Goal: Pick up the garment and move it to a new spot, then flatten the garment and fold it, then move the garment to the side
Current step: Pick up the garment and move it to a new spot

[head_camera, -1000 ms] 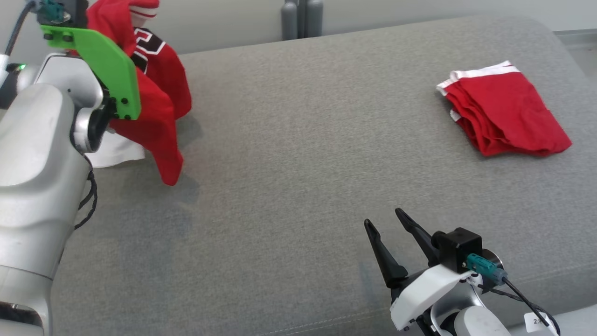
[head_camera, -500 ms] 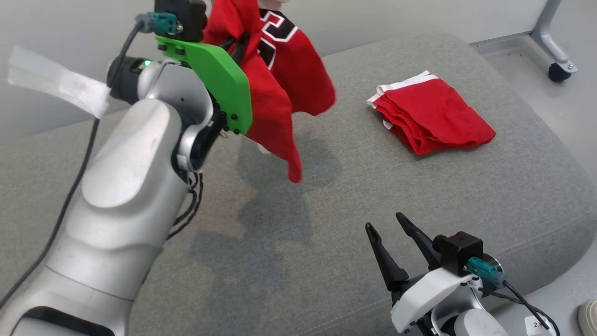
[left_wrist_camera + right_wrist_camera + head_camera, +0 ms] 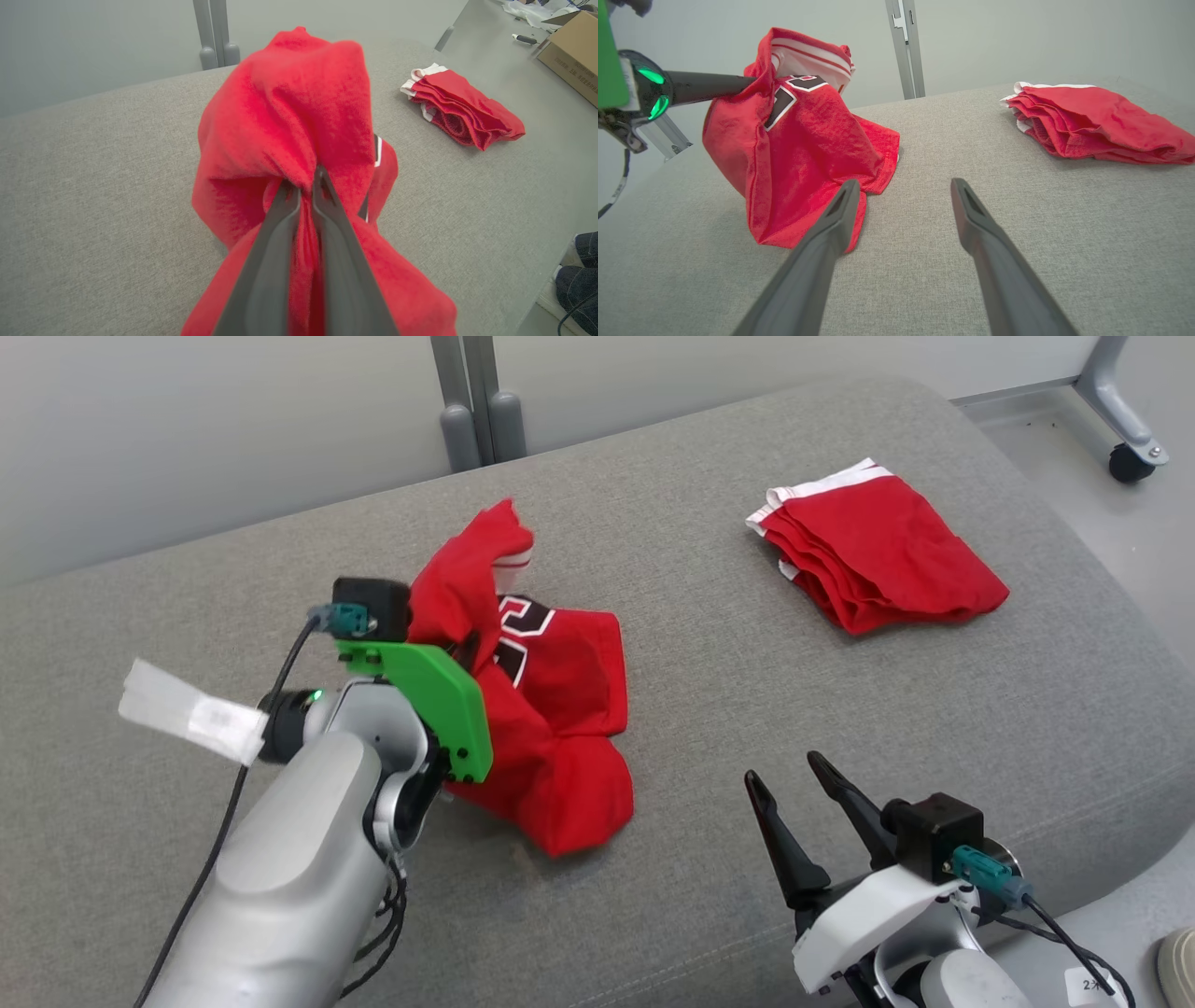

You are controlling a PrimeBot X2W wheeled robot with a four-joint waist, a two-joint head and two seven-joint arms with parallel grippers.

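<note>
- Head view: crumpled red jersey garment (image 3: pixel 560 709) rests on grey fabric-covered table (image 3: pixel 709 653); right tool (image 3: pixel 782 771) gapes wide, empty.
- Left wrist view: left tool (image 3: pixel 306 181) pinches narrow on the garment's raised fold.
- Right wrist view: folded red cloth (image 3: pixel 1101 123) lies well apart from the garment.

Two red garments: a crumpled garment (image 3: pixel 551 709) at centre, a folded garment (image 3: pixel 878 560) at upper right. Two grippers: left gripper (image 3: pixel 306 181), right gripper (image 3: pixel 786 767). One grey cushion (image 3: pixel 747 709).

The red jersey (image 3: pixel 560 681) bears a black, white-edged numeral (image 3: pixel 513 616), creased and half hidden, seemingly a 2. A white tag (image 3: pixel 1089 984) at the head view's lower right begins with 2; the rest is illegible
</note>
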